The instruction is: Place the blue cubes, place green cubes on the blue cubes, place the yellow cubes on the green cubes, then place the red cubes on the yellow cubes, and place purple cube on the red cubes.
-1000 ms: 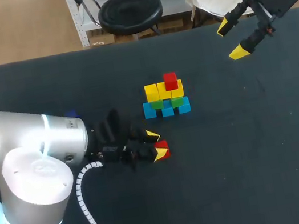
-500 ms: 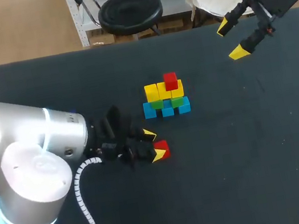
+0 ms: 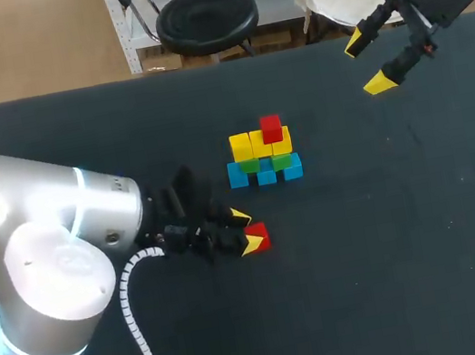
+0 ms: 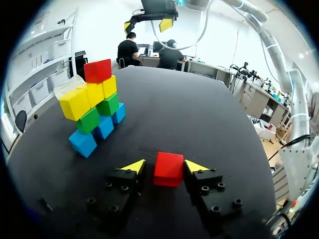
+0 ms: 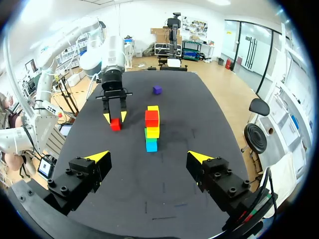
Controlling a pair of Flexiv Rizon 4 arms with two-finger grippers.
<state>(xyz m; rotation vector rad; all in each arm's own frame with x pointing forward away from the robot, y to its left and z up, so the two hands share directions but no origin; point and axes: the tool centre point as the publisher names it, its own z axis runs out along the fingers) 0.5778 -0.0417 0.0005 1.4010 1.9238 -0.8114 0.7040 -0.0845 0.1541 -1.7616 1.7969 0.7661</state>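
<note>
A stack [image 3: 263,156] stands mid-table: blue cubes [image 4: 94,133] at the base, green cubes [image 4: 99,112] on them, yellow cubes [image 4: 87,97] above, and one red cube [image 3: 271,127] on top. A second red cube [image 3: 258,236] rests on the table in front of the stack, and my left gripper [image 3: 247,231] is part open around it, a yellow tip on either side [image 4: 168,168]. My right gripper [image 3: 367,64] hangs open and empty high over the far right of the table, well away from the stack [image 5: 151,129]. A purple cube [image 5: 157,89] lies alone beyond the stack in the right wrist view.
The table [image 3: 395,232] is a black mat. My left arm's big white elbow [image 3: 49,284] fills the near left corner and hides the purple cube in the head view.
The left fingers kept about the same opening around the red cube, which stayed in place. The left elbow shifted a little. The right arm has not moved.
</note>
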